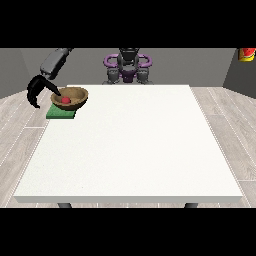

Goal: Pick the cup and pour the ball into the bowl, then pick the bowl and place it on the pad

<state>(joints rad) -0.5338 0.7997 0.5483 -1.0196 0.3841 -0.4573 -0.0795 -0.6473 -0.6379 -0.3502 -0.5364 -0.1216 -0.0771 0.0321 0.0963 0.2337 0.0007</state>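
A brown wooden bowl (71, 97) rests on the green pad (60, 114) at the table's far left corner. A red ball (65, 100) lies inside the bowl. The black hand at the view's left (38, 89) hangs just left of the bowl, off the table's edge. Its fingers curve downward away from the bowl, and one black digit reaches over the bowl's left rim into the bowl. Nothing sits between the fingers and that digit. A cup is visible at the top right corner. No hand shows at the view's right.
The white table (130, 145) spreads wide in front of and to the right of the pad. The robot's torso (127, 64) stands behind the far edge. A red and yellow cup (246, 54) hangs at the top right corner, off the table.
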